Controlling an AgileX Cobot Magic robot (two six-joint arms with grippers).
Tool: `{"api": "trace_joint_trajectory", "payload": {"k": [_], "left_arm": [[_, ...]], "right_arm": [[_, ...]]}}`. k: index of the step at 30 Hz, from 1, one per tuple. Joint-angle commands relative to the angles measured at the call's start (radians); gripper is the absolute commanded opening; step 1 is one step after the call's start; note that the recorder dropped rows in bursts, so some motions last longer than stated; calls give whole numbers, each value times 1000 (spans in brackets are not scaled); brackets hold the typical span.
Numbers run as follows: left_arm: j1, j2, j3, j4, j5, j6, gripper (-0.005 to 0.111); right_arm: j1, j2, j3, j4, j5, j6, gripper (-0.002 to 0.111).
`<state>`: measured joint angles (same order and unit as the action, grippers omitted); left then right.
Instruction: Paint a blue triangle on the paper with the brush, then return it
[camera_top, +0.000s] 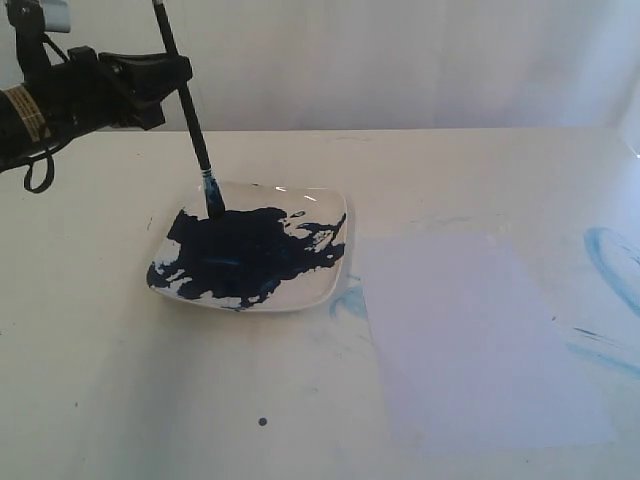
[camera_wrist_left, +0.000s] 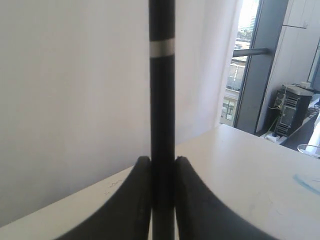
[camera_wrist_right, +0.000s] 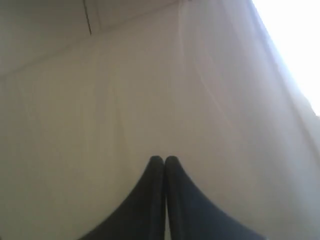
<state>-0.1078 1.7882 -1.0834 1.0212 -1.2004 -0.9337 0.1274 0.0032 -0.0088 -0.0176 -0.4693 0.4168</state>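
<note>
A dark speck (camera_top: 263, 421) marks the cream tabletop (camera_top: 120, 400) in the foreground. The paper (camera_top: 480, 340) lies flat at near right, its left edge just beside a white dish (camera_top: 322, 283). Pale blue smears (camera_top: 612, 262) streak the tabletop by the paper's right edge, and a smaller one curls between dish and sheet. Dark blue paint (camera_top: 250, 250) covers most of the dish. The brush (camera_top: 190, 110) stands in it, bristles touching the paint at the far left corner, the black handle leaning left toward its top. Higher up, the left claw (camera_top: 172, 72) pinches the handle, its two fingers (camera_wrist_left: 142, 200) tight against either side, a silver band (camera_wrist_left: 162, 48) showing farther along. The right claw (camera_wrist_right: 164, 161), seen only from its own wrist, is pressed together on nothing, before a pale wall (camera_wrist_right: 150, 90).
</note>
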Motion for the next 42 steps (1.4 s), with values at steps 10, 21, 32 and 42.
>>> {"api": "trace_joint_trajectory", "payload": {"k": [10,21,32,42], "left_arm": [[1,-14,6,20,-21,5,0],[1,-14,6,20,-21,-12,0],[1,-14,6,20,-21,-13,0],[1,-14,6,20,-21,-20,0]], "right_arm": [[12,646,-325,38,685,133,0],[-15,1250,-608,778,1007,-826,0],[-285,1275,-514,1109,1292,-1203,0],[-349,1281,-304,1274,1130,-1362,0]]}}
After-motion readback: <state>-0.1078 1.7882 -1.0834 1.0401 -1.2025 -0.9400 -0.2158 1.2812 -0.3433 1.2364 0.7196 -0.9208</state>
